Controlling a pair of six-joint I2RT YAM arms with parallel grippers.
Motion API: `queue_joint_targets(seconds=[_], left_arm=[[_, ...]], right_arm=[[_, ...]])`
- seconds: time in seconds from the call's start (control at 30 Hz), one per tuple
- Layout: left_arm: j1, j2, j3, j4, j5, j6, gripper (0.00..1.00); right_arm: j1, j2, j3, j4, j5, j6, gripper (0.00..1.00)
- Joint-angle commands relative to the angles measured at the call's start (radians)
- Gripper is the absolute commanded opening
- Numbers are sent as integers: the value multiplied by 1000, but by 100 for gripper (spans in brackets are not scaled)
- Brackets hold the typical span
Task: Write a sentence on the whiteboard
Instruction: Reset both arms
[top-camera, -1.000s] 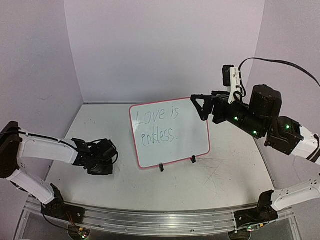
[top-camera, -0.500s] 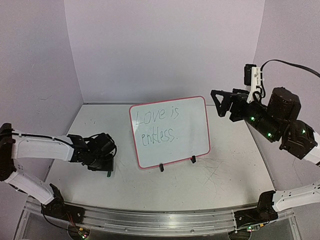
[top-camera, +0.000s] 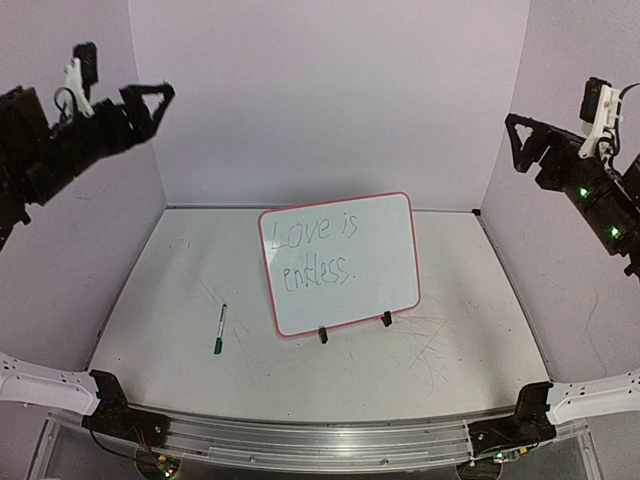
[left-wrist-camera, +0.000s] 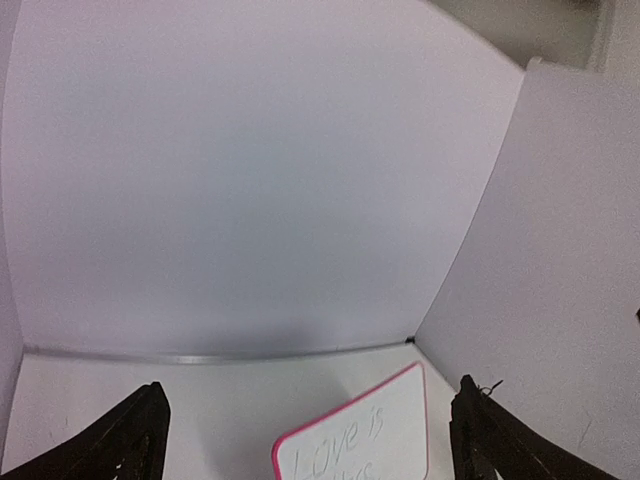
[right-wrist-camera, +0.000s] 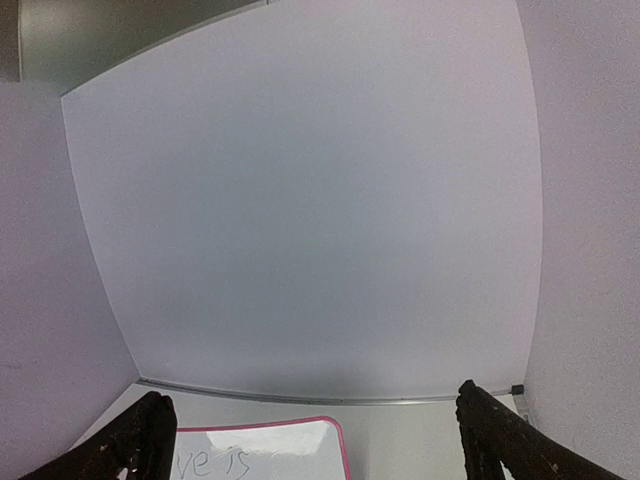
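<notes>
The whiteboard (top-camera: 392, 262), white with a pink-red frame, stands upright on two black clip feet at the table's middle. The sentence (top-camera: 315, 250) is on it in thin green handwriting, two lines reading "Love is endless." A green-tipped marker (top-camera: 219, 328) lies loose on the table left of the board. My left gripper (top-camera: 155, 105) hangs high at the upper left, open and empty. My right gripper (top-camera: 522, 140) is raised at the upper right, also open and empty. Both wrist views look about level past spread fingers (left-wrist-camera: 135, 435) (right-wrist-camera: 495, 435) at the back wall, with the whiteboard's top (left-wrist-camera: 392, 432) (right-wrist-camera: 290, 450) at the bottom edge.
Lilac walls (top-camera: 330, 90) close the table in at the back and on both sides. A metal rail (top-camera: 300, 445) runs along the near edge between the arm bases. Dark scribble marks (top-camera: 435, 345) stain the tabletop right of the board.
My left gripper opened and let go of the marker, which now lies on the table. The left arm rose high to the left; the right arm lifted and drew back rightward.
</notes>
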Motion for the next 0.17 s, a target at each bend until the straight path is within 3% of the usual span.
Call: queue_joint_targets(seconds=[0.0, 0.13], left_arm=[[5, 42, 182, 85, 93, 283, 99], [5, 29, 207, 134, 125, 311, 99]], right_arm=[[0, 1, 53, 57, 32, -71, 98], [1, 8, 38, 98, 80, -88, 98]])
